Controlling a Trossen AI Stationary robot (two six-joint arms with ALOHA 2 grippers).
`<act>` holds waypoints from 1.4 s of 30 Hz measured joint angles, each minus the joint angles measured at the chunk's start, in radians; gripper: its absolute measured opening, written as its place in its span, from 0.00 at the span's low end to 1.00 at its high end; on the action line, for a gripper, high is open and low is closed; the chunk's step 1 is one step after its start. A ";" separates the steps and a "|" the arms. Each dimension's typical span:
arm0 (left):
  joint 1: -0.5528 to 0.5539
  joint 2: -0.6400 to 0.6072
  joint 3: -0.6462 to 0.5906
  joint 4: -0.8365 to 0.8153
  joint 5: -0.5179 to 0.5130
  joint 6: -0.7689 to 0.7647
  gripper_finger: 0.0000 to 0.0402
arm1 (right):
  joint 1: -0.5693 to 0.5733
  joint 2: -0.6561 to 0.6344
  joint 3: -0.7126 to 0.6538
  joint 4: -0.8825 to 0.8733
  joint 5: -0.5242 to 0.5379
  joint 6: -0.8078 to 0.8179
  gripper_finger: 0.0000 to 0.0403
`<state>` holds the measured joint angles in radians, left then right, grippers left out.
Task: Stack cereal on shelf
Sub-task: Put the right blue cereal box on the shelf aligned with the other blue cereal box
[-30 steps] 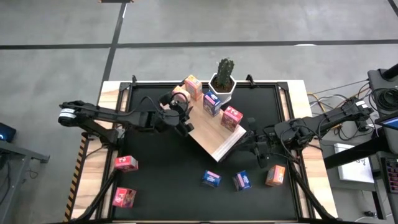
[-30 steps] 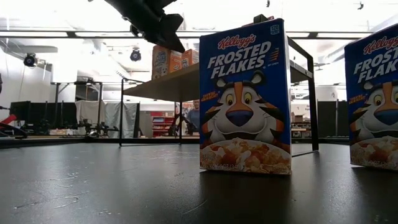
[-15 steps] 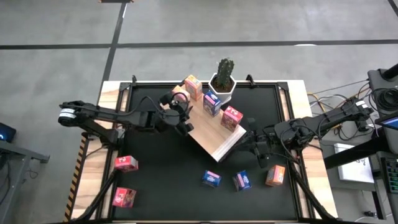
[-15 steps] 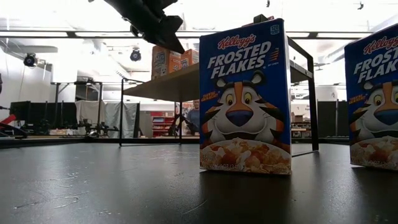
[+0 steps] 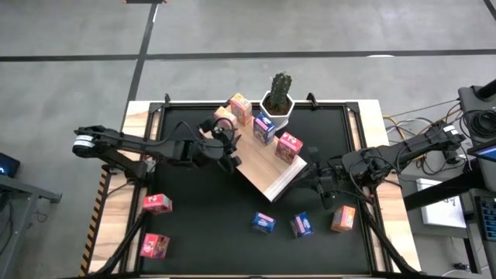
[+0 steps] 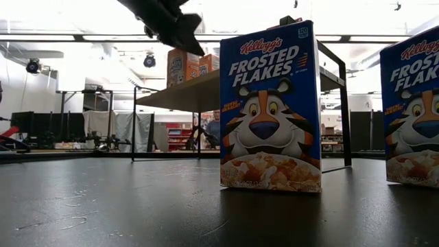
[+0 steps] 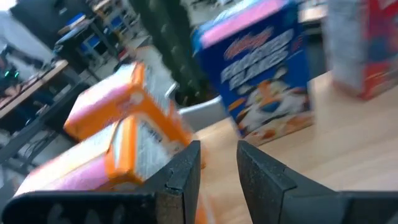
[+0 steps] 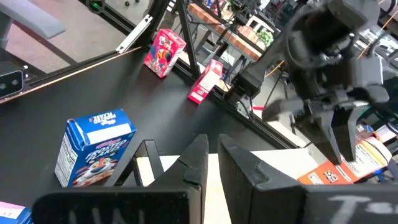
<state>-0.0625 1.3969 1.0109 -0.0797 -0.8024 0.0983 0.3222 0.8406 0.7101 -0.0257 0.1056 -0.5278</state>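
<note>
The light-wood shelf [image 5: 271,172] stands slantwise mid-table on black legs [image 6: 134,123]. On it stand two orange boxes [image 5: 241,107] [image 5: 224,121], a blue one [image 5: 263,129] and a pink one [image 5: 289,147]. My left gripper [image 5: 230,157] hovers over the shelf's left end, slightly open and empty, with the orange boxes [image 7: 134,134] just ahead of its fingers. My right gripper [image 5: 316,186] is shut beside the shelf's right corner; I cannot tell whether it touches the shelf. Loose boxes stand on the table: two pink [image 5: 157,204] [image 5: 155,246], two blue [image 5: 263,223] [image 5: 301,225], one orange [image 5: 342,218].
A white potted cactus [image 5: 279,99] stands at the far edge, right behind the shelf. In the low view two blue boxes [image 6: 271,110] [image 6: 411,113] stand close in front of the camera. The black tabletop [image 5: 194,194] lies bare between the shelf and the pink boxes.
</note>
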 joint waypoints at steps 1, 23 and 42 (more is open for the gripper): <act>-0.013 -0.002 0.008 0.001 0.000 0.011 0.22 | 0.000 0.000 0.000 0.000 0.000 0.000 0.07; -0.284 -0.102 0.058 -0.158 0.316 0.272 0.22 | 0.001 0.058 0.091 0.103 0.001 0.507 0.07; -0.282 -0.178 0.055 -0.292 0.314 0.256 0.22 | 0.130 0.547 0.801 -1.224 -0.095 1.731 0.07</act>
<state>-0.3450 1.2185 1.0657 -0.3713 -0.4881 0.3542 0.4524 1.3879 1.5110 -1.2496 0.0102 1.2035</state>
